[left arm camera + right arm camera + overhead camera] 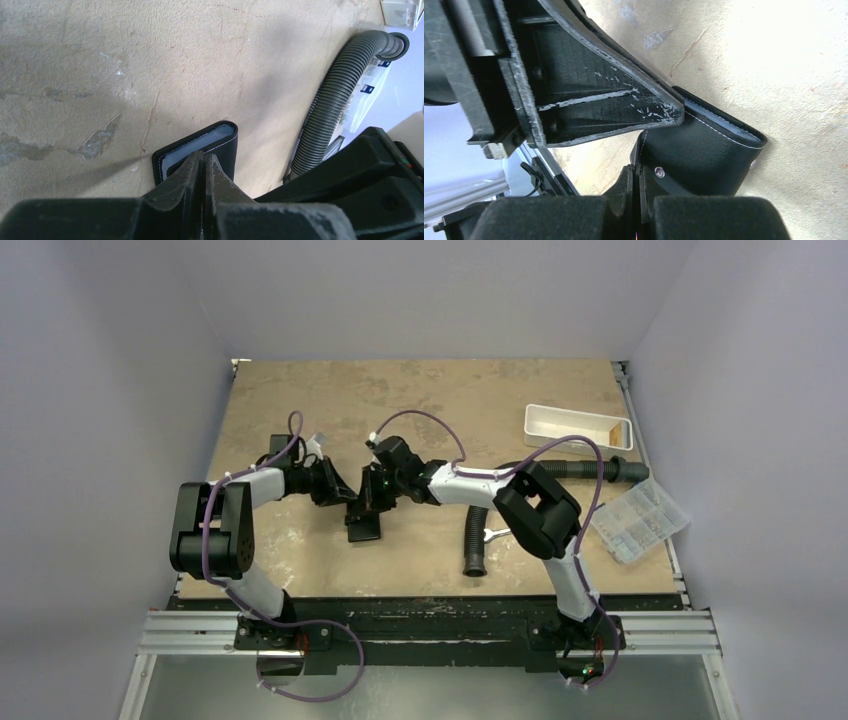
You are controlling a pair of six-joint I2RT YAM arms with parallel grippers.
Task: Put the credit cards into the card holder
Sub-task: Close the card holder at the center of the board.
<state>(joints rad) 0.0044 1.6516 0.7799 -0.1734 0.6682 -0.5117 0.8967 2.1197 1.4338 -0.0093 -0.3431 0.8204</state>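
Note:
The black card holder (pixel 365 527) sits mid-table between both grippers, slightly open. In the left wrist view a greyish plastic sleeve (pixel 200 145) shows inside the card holder (pixel 227 150). My left gripper (pixel 202 159) is shut, its tips pinched at the holder's open edge. My right gripper (pixel 638 170) is shut on the stitched edge of the card holder's (pixel 704 150) outer flap, beside a small metal stud (pixel 659 172). From above, the left gripper (pixel 343 490) and right gripper (pixel 374 500) meet over the holder. The left gripper's finger (pixel 614 100) crosses the right wrist view.
A grey corrugated hose (pixel 475 540) bends from the back right toward the front. A silver wrench (pixel 497 534) lies beside it. A white tray (pixel 570 410) with a tan piece at its right end stands at the back right. A clear compartment box (pixel 640 520) sits at the right edge.

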